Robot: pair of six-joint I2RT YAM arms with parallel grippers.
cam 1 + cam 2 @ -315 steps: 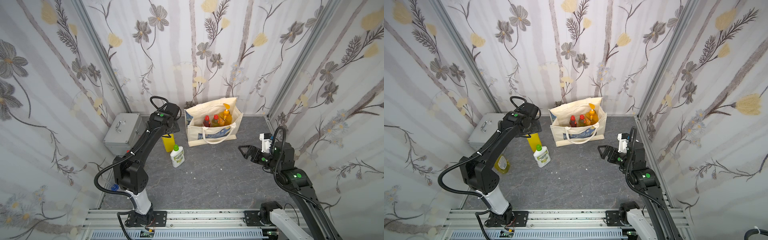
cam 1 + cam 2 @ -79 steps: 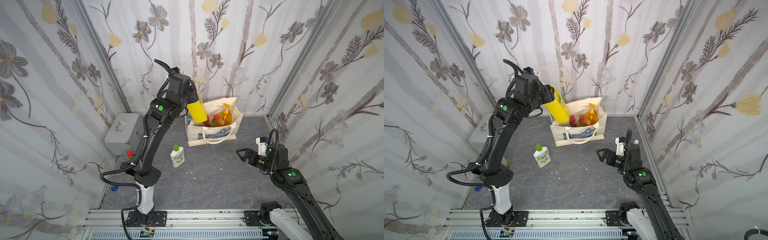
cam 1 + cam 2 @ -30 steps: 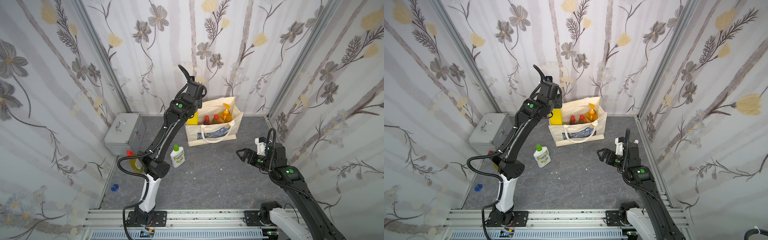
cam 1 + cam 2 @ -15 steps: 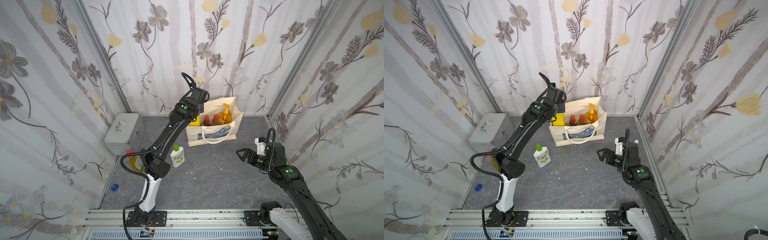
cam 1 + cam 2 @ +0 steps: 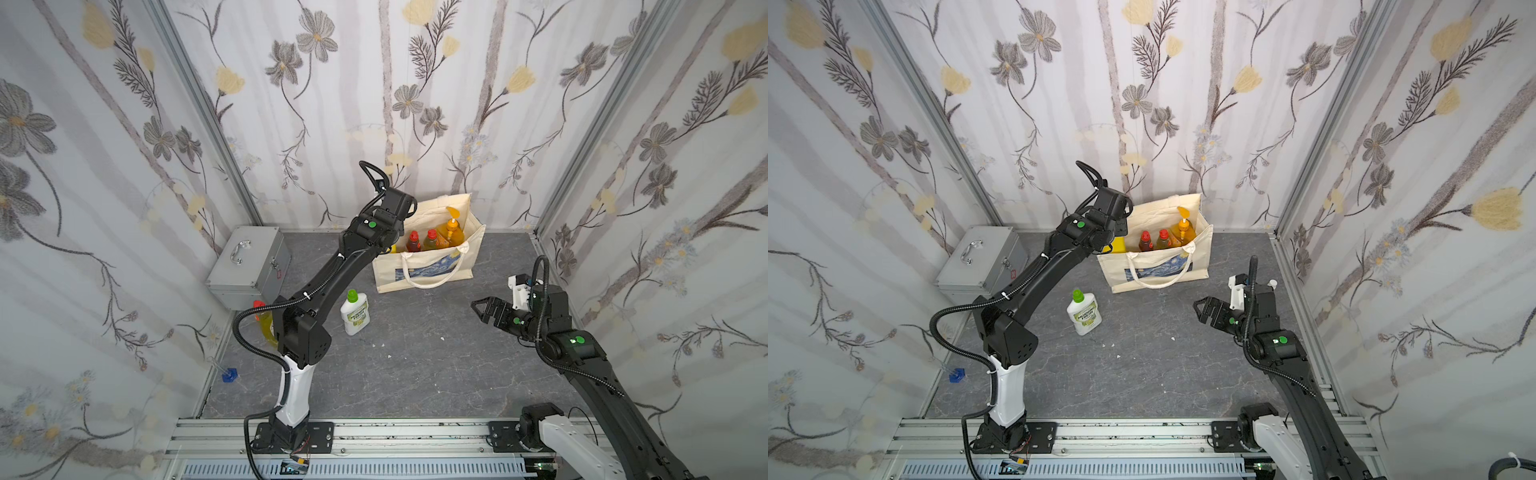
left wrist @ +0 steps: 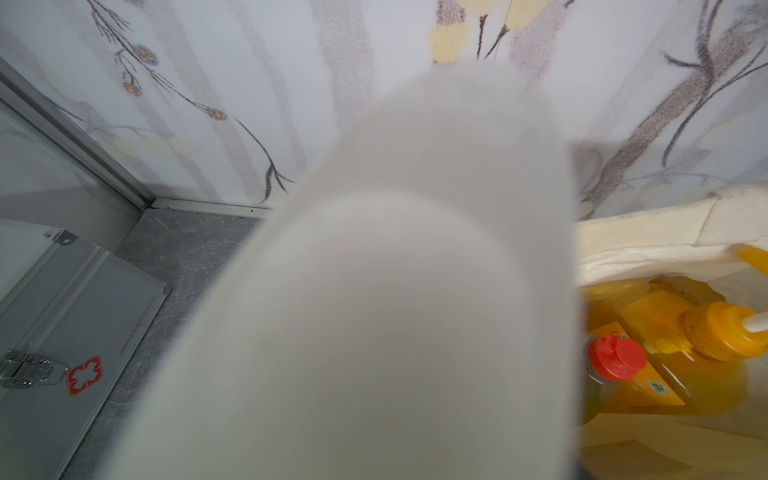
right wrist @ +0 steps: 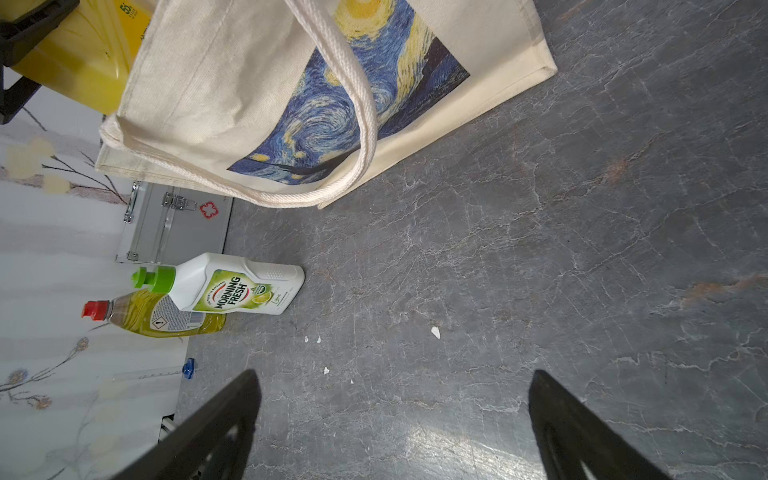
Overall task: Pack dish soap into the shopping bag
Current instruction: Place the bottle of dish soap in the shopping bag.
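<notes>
Three bottles (image 5: 1163,240) bagged; left gripper (image 7: 23,62) jaws clamp yellow bottle (image 7: 83,54) at shopping bag (image 5: 1154,266) mouth; right gripper (image 7: 395,374) jaws apart; two bottles (image 7: 232,286) remain.

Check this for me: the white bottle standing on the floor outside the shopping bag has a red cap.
Not quite: the white bottle standing on the floor outside the shopping bag has a green cap, clear in both top views.

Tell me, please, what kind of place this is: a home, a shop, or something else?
Probably a robot test booth, not a real home. The left arm and right arm are mounted on an aluminium rail, and floral wallpaper panels sit in metal frames on three sides.
</notes>
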